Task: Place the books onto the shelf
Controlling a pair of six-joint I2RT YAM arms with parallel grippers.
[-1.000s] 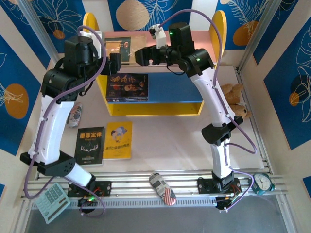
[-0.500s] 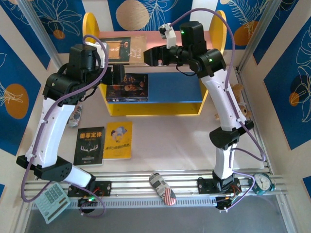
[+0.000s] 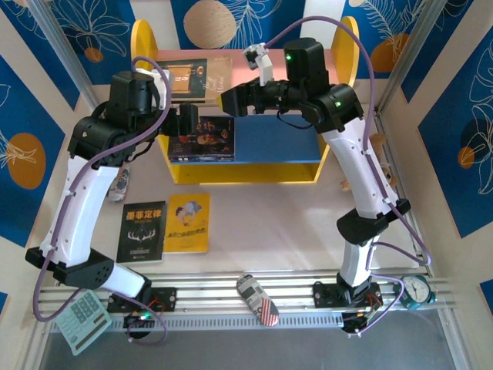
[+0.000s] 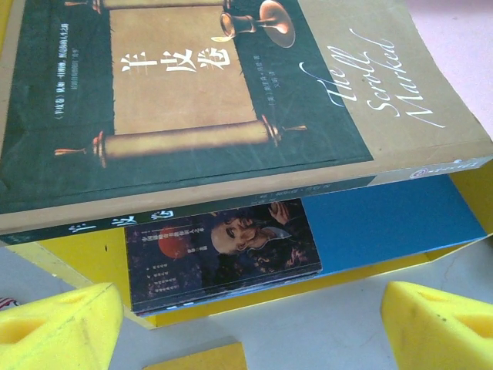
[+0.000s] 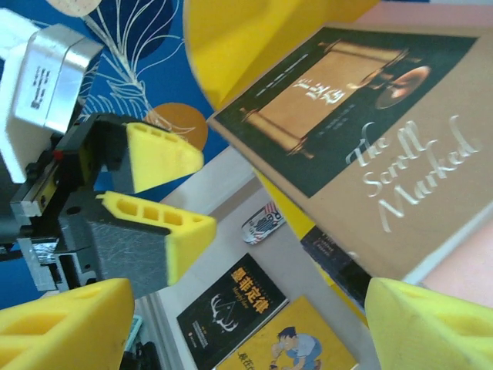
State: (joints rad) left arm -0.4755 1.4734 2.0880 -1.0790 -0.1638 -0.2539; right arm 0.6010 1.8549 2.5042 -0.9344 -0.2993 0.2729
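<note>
Up top-left on the shelf (image 3: 246, 171), the scroll book (image 3: 187, 79) looks to overhang the pink board (image 4: 462, 38), and both jaws, wide open and empty, hover close enough that a bump could knock it off.

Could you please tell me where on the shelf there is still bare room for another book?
The blue board is bare right of the dark book. The pink board right of the scroll book looks bare too, by the right gripper. The left end is crowded: both books and the left gripper.
</note>
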